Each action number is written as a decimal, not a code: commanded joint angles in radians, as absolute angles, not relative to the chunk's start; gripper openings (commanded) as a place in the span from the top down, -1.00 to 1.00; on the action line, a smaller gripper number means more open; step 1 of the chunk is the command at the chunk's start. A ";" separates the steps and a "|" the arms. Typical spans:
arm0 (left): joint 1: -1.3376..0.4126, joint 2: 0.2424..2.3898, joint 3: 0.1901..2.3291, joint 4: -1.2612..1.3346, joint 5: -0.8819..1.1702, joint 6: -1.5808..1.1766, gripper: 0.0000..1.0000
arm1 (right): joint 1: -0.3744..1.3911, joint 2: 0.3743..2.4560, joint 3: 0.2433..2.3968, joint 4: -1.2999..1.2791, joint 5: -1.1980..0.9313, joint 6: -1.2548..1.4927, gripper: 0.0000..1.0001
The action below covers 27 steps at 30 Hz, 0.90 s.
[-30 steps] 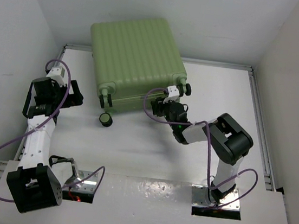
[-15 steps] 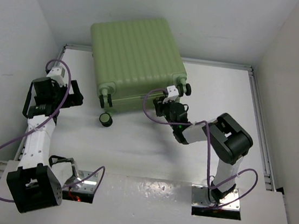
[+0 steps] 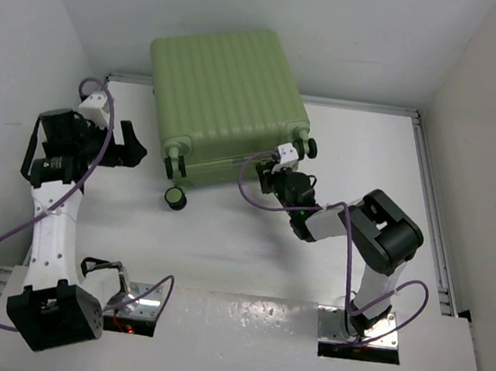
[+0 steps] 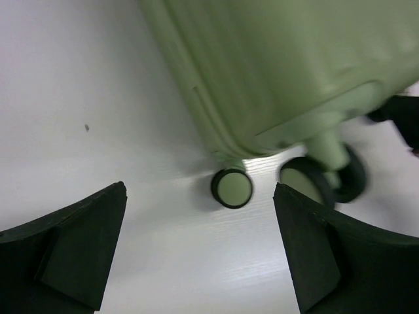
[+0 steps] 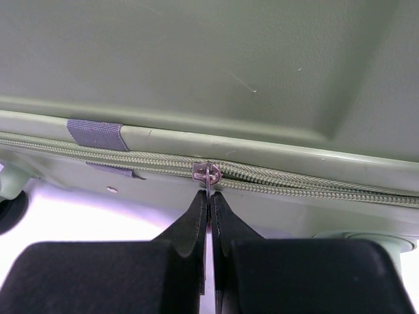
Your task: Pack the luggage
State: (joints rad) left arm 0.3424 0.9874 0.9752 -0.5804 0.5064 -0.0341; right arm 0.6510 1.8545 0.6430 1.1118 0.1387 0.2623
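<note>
jaws of the right gripper (image 5: 208, 197) stay pinched on the zipper pull (image 5: 207, 175) of the luggage (image 3: 227, 101). the left gripper (image 4: 200, 216), spread wide, has lifted and faces a caster wheel (image 4: 232, 188), likely to brace the case for zipping.

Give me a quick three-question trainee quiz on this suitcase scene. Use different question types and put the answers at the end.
1. True or false: the right gripper is pinched shut on the metal zipper pull of the pale-green ribbed hard-shell suitcase.
2. The left gripper is: A) shut and empty, B) open and empty, C) shut on the zipper pull.
3. Fill in: seen from the top camera, the suitcase lies with its shell ____ (open or closed).
Key: 1 true; 2 B; 3 closed.
</note>
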 commanded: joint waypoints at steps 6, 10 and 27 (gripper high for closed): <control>0.206 1.028 1.206 -0.784 0.605 -0.121 -0.84 | 0.658 1.805 0.675 1.207 0.183 0.221 1.00; 0.066 1.078 1.206 -0.818 0.517 -0.244 -0.76 | 0.661 1.818 0.689 1.193 0.181 0.216 1.00; -0.141 1.341 1.359 -0.827 0.086 -0.397 -0.67 | 0.663 1.830 0.710 1.160 0.206 0.236 1.00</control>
State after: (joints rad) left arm -0.1219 1.3201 1.2968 -0.8268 0.1688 -0.3759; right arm 0.6647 1.8542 0.6571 1.0866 0.1806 0.2310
